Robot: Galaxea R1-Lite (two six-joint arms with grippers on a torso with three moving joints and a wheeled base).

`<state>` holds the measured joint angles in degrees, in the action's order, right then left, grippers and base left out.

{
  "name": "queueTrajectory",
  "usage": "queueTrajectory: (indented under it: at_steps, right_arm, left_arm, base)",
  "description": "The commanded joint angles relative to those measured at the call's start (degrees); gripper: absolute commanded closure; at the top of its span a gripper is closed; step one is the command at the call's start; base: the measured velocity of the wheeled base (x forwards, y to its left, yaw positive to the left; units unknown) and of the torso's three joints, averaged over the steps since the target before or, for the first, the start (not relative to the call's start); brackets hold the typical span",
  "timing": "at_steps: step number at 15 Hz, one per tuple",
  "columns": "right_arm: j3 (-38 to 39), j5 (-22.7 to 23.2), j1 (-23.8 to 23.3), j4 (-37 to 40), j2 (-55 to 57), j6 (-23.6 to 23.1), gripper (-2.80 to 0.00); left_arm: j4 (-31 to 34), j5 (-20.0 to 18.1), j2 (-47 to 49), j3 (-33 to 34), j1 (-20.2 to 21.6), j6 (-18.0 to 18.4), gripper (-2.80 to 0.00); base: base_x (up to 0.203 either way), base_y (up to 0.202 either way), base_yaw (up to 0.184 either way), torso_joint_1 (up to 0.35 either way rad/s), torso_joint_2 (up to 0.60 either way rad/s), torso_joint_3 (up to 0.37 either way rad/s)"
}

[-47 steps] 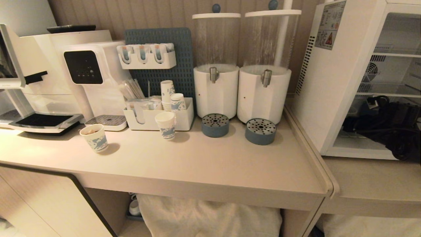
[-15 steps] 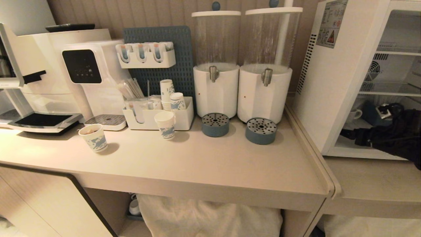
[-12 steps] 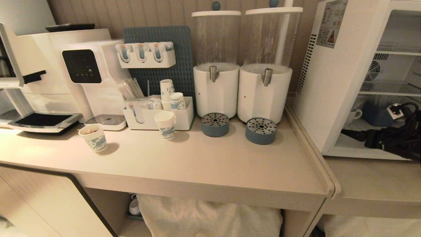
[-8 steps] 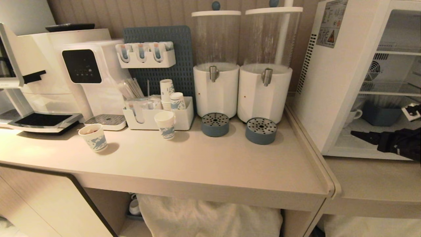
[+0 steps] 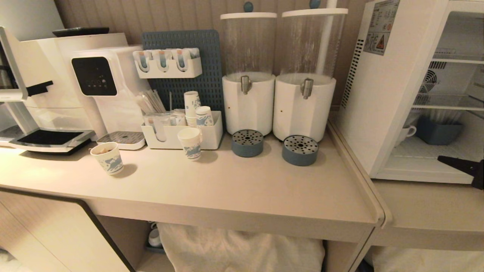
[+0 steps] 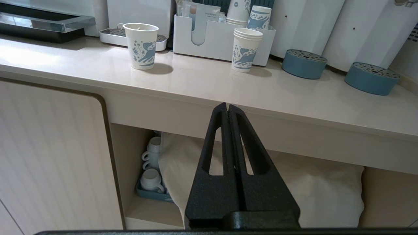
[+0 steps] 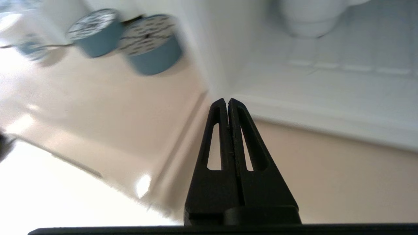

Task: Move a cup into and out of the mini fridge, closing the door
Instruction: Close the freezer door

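The mini fridge (image 5: 372,109) was white, and the cup (image 5: 405,133) inside it was white too, near a grey-blue tray (image 5: 438,132). Paper cups (image 5: 107,158) bore blue printed figures on white. Two blue round drip trays (image 5: 300,150) had perforated tops. The table (image 5: 227,185) was pale beige. Both the left claw (image 6: 227,109) and the right claw (image 7: 227,102) were matte black.

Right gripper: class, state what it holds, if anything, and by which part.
Nothing. The right gripper is shut and empty, outside the white mini fridge; the small white ceramic cup sits untouched inside.
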<state>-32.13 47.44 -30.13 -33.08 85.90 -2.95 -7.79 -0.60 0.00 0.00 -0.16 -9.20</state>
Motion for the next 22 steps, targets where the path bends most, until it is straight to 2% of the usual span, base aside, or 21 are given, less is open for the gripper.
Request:
queueTrajectory:
  at_steps: [1, 4, 7, 11, 12, 14, 15, 17, 18, 20, 22]
  right_arm:
    - [3.1, 1.7, -0.4, 3.5, -12.0, -0.1, 0.0]
    - [5.9, 4.7, -2.0, 11.7, -24.1, -0.2, 0.0]
    - [4.9, 7.0, -3.5, 22.6, -34.1, -0.3, 0.0]
    - [3.8, 9.0, -3.4, 31.4, -44.6, -0.3, 0.0]
    - [3.4, 9.2, -3.3, 34.0, -47.1, -0.3, 0.0]
    - [3.8, 6.2, 1.1, 36.5, -49.6, 0.1, 0.0]
    - [4.4, 1.5, 4.8, 36.9, -51.7, 0.7, 0.0]
    - [5.3, -10.3, 17.1, 39.2, -59.0, 2.2, 0.0]
    - [5.5, -16.2, 20.9, 41.6, -63.5, 2.9, 0.0]
    - [6.2, -29.3, 26.3, 46.2, -71.7, 3.9, 0.0]
    - [7.6, -39.9, 29.3, 47.7, -77.2, 4.4, 0.0]
  left_arm:
    - [0.0, 0.0, -0.3, 2.3, 0.0, 0.0, 0.0]
    - [-0.1, -0.1, -0.3, 2.3, 0.0, 0.2, 0.0]
    - [-0.1, -0.1, -0.3, 2.3, 0.0, 0.4, 0.0]
    - [-0.1, -0.1, -0.3, 2.3, 0.0, 0.4, 0.0]
    - [-0.1, -0.1, -0.3, 2.3, 0.0, 0.3, 0.0]
    - [-0.1, -0.1, -0.3, 2.3, 0.0, 0.3, 0.0]
    - [-0.1, -0.1, -0.3, 2.3, 0.0, 0.3, 0.0]
    - [-0.1, -0.1, -0.3, 2.3, 0.0, 0.3, 0.0]
    - [-0.1, -0.1, -0.3, 2.3, 0.0, 0.3, 0.0]
    - [-0.1, -0.1, -0.3, 2.3, 0.0, 0.3, 0.0]
    - [-0.1, -0.1, -0.3, 2.3, 0.0, 0.3, 0.0]
  base:
    - [0.0, 0.0, 0.0, 0.0, 0.0, 0.0]
    - [0.0, 0.0, 0.0, 0.0, 0.0, 0.0]
    - [0.0, 0.0, 0.0, 0.0, 0.0, 0.0]
    - [0.0, 0.0, 0.0, 0.0, 0.0, 0.0]
    - [0.0, 0.0, 0.0, 0.0, 0.0, 0.0]
    - [0.0, 0.0, 0.0, 0.0, 0.0, 0.0]
    - [0.0, 0.0, 0.0, 0.0, 0.0, 0.0]
    - [0.0, 0.0, 0.0, 0.0, 0.0, 0.0]
    - [0.0, 0.0, 0.0, 0.0, 0.0, 0.0]
    - [0.0, 0.0, 0.0, 0.0, 0.0, 0.0]
    - [0.0, 0.0, 0.0, 0.0, 0.0, 0.0]
